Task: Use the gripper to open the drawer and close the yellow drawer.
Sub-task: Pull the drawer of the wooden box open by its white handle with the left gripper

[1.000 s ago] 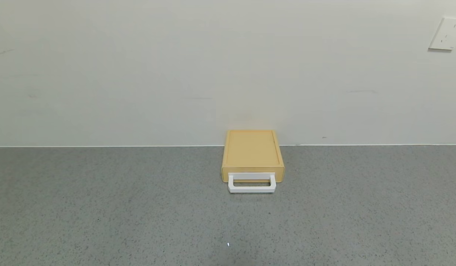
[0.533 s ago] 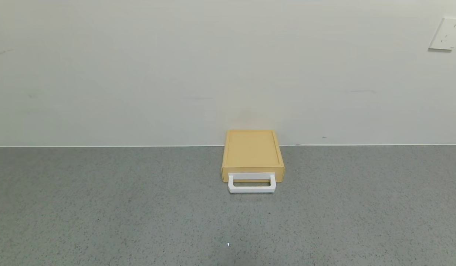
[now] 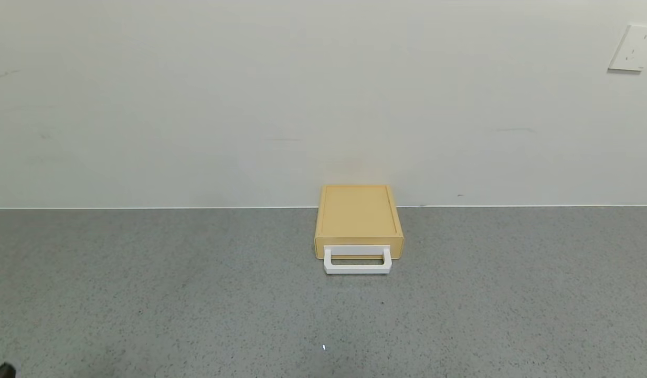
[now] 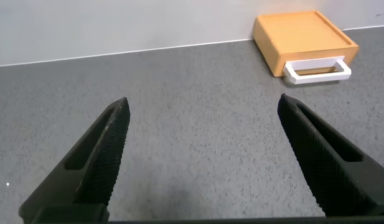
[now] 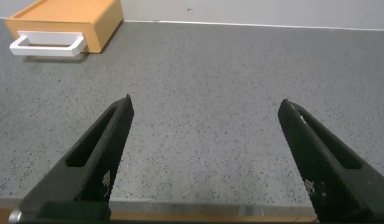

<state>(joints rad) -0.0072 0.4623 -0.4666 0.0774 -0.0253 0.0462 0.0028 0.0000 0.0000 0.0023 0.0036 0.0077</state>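
Yellow drawer (image 3: 359,223) sits shut against the wall (image 3: 250,105) on the grey counter (image 3: 197,294), white handle (image 3: 357,261) facing out. Left gripper (image 4: 204,155) and right gripper (image 5: 207,155) spread wide, well apart from it; head view catches only a dark sliver at the left corner.

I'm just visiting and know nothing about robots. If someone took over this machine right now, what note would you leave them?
Left end effector: open, empty, high over the grey counter, well short of the drawer.
Right end effector: open, empty, also short of the drawer.
Drawer: shut, against the wall, its white handle facing the robot, untouched.
Done: nothing.
Left: grasp the handle, pull the drawer open, then push it shut.
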